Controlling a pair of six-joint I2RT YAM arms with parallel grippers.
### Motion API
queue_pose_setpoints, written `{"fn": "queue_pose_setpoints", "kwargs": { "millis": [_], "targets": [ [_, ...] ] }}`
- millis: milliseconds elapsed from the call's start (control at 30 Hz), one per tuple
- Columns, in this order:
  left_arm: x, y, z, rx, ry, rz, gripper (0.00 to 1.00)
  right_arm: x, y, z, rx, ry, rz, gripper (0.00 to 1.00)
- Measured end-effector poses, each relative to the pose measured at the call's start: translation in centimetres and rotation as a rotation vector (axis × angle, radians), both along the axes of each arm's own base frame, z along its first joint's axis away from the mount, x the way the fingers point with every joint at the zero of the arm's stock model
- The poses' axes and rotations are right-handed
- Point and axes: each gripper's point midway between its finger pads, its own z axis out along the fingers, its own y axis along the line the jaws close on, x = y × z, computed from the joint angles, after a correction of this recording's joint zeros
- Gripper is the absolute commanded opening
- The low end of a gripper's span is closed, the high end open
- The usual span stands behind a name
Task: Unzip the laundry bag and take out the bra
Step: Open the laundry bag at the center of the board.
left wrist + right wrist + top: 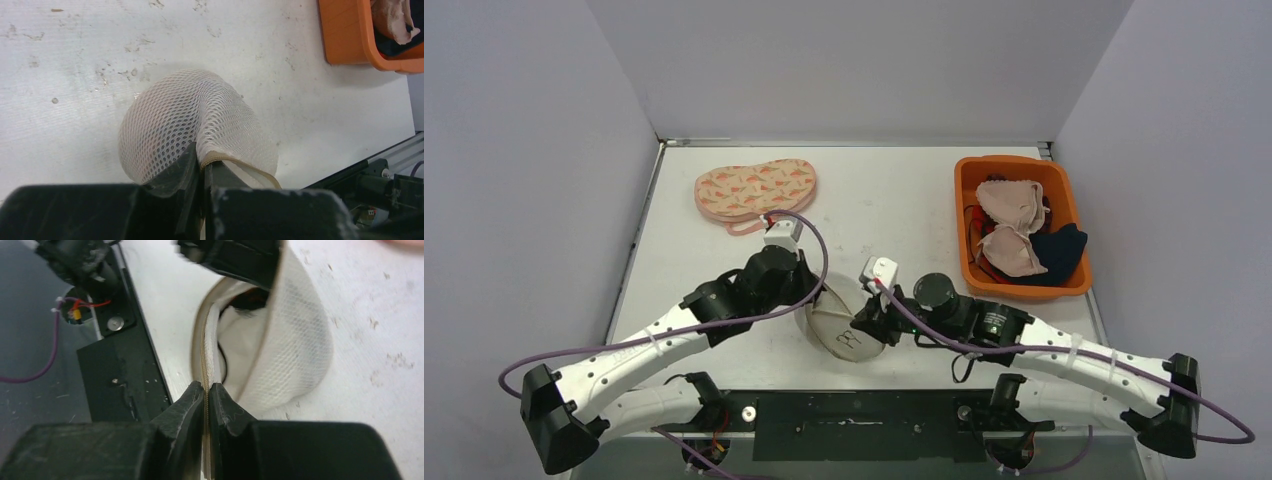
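Found the bag (839, 325) near-centre on the bench (884, 190), pinched from both sides. Clamped tight at the trimmed rim by the left hand (201, 160), and on the zipper (204, 355) by the right hand (206, 390). Gaping at the mouth, dark bit (250, 300) inside, can't tell whether bra or not. Also spotted: orange bin (1009, 160) of clothes far right, patterned pouch (754, 190) far left.

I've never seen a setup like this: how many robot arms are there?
2. The left arm reaches in from the near left, the right arm from the near right; both meet at the mesh laundry bag. None look hidden.
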Motion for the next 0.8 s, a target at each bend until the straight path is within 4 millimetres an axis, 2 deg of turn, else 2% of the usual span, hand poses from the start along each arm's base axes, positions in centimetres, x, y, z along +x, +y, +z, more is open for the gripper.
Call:
{"fn": "queue_pose_setpoints", "kwargs": {
  "millis": [233, 367, 400, 500, 600, 700, 800],
  "targets": [
    [1.5, 2.1, 0.3, 0.011, 0.025, 0.052, 0.0, -5.6, 0.0, 3.9, 0.079, -0.164, 0.161, 0.06],
    [1.7, 2.8, 0.4, 0.011, 0.033, 0.063, 0.0, -7.3, -0.3, 4.1, 0.055, -0.2, 0.205, 0.09],
    [1.7, 3.0, 0.5, 0.01, 0.033, 0.066, 0.0, -7.3, -0.4, 4.0, 0.039, -0.203, 0.201, 0.13],
    [1.6, 3.5, 1.3, -0.005, 0.019, 0.078, 0.0, -7.2, -0.9, 3.1, -0.012, -0.198, 0.185, 0.42],
    [1.9, 4.2, 2.7, -0.026, -0.011, 0.103, 0.0, -7.1, -1.6, 2.0, -0.06, -0.175, 0.168, 0.61],
    [2.4, 4.6, 4.2, -0.042, -0.047, 0.132, 0.0, -6.9, -2.3, 1.4, -0.087, -0.153, 0.138, 0.74],
    [2.9, 4.8, 5.5, -0.052, -0.076, 0.156, 0.0, -6.4, -2.9, 2.1, -0.059, -0.135, 0.073, 0.8]
  ]
}}
